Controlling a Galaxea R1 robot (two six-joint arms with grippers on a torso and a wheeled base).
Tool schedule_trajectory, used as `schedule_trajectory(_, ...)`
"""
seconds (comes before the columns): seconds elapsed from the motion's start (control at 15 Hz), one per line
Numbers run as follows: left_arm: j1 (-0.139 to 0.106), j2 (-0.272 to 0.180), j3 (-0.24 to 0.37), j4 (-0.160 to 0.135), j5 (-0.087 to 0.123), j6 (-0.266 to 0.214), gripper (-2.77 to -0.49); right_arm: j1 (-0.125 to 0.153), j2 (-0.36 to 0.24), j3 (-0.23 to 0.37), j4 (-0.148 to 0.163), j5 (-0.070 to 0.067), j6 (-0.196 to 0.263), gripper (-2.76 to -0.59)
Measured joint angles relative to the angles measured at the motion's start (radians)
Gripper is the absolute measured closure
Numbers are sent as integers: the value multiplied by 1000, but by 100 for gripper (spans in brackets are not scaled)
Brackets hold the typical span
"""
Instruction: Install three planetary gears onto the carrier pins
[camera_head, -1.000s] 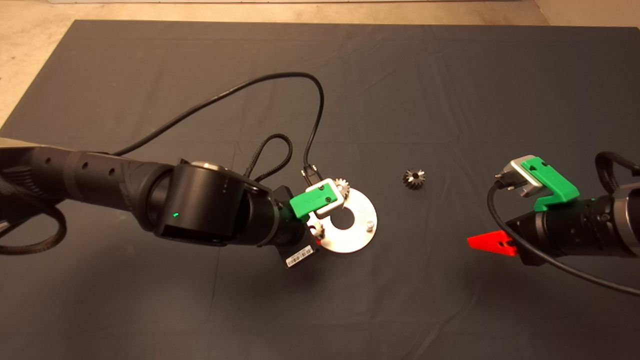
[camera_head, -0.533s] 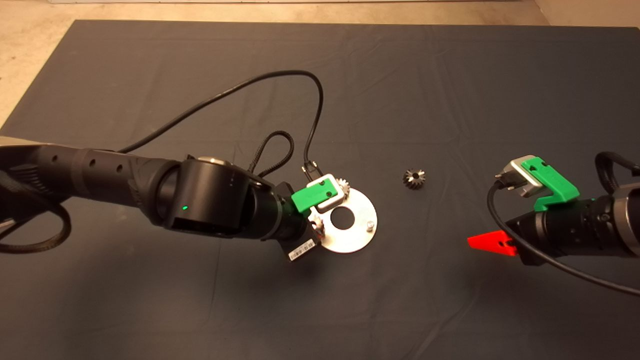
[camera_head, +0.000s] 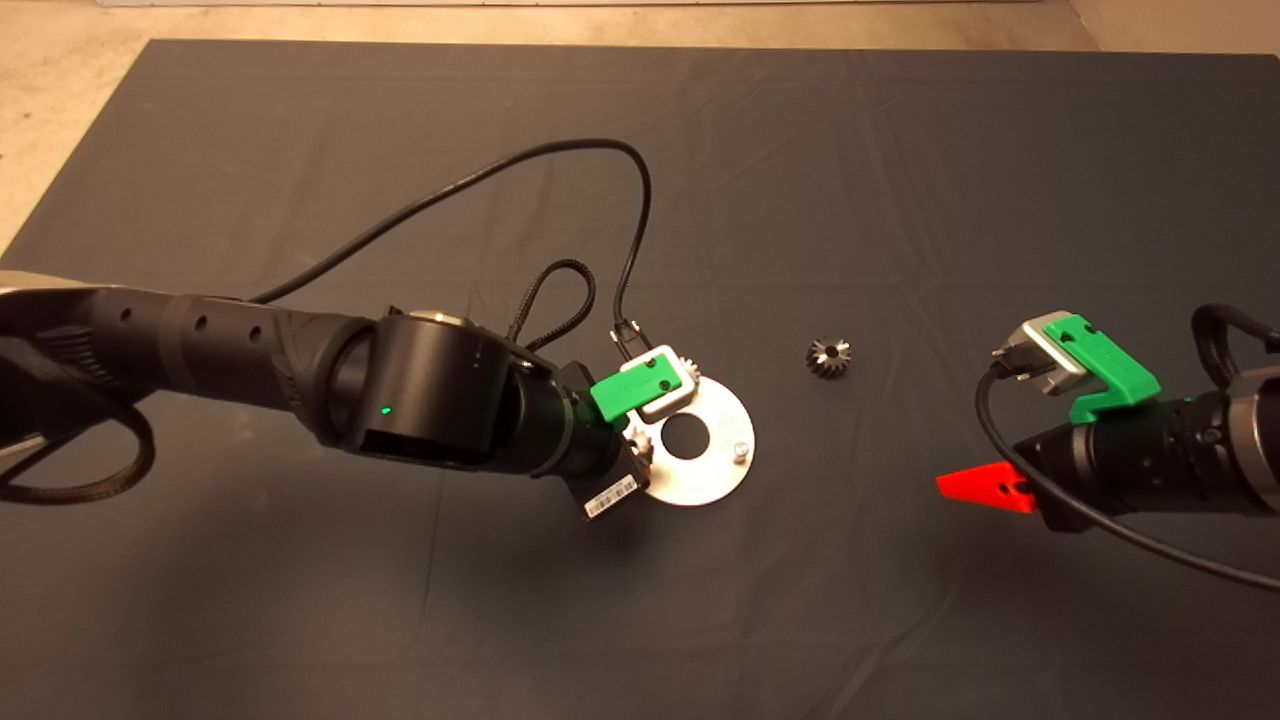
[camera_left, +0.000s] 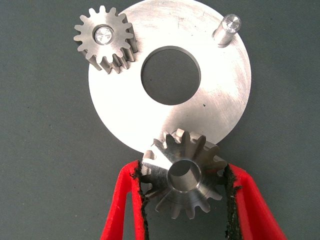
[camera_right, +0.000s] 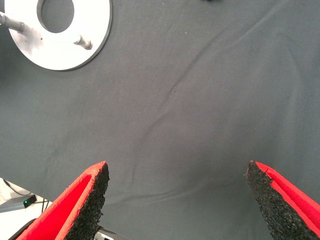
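Second planetary gear (camera_left: 182, 177), clamped in the left gripper (camera_left: 184, 200), sits over the plate (camera_left: 220, 95) edge, its pin hidden; seating requires bore alignment. One gear (camera_left: 104, 45) mounted; third gear (camera_head: 828, 358) lies on the mat (camera_head: 900, 180). Right gripper (camera_right: 175, 200) waits nearby, fingers apart.

Left black arm with green gripper (camera_head: 634, 452): shifted slightly rightward, farther over flat round silver plate (camera_head: 715, 478); looped black cable (camera_head: 560, 290) likewise.

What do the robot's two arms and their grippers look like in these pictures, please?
Both arms are black and cylindrical. The left arm shows a small green light, a white barcode label and looping black cables. Each wrist carries a green plastic bracket with a silver camera block. The left gripper and the right gripper each have two red fingers lined with rough black pads.
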Motion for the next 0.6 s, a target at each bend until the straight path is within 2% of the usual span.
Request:
schedule_trajectory(0.2,3,-1,-3,2,-11,0,-62,0,0,0,0,0,0,-205)
schedule_trajectory(0.6,25,-1,-12,9,-32,0,-62,0,0,0,1,0,0,-205)
